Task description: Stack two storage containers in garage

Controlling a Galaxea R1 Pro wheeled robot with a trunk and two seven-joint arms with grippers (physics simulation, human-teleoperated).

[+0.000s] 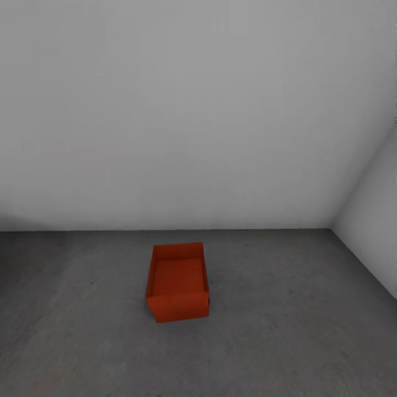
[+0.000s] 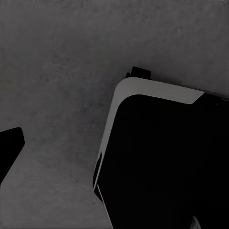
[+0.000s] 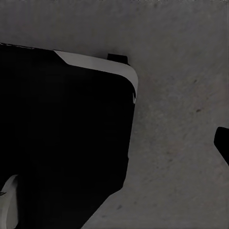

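An orange-red storage container (image 1: 178,282) is sitting upright and open-topped on the garage's concrete floor (image 1: 286,342) near the grey wall (image 1: 193,110), probably as the stack's base, while both wrist views are looking down past the robot's dark base (image 2: 162,162), leaving me unable to tell either gripper's jaw opening.

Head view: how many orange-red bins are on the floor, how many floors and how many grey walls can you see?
Orange-red bin: 1
Dark grey floor: 1
Light grey walls: 2, meeting in a corner on the right
Total: 4
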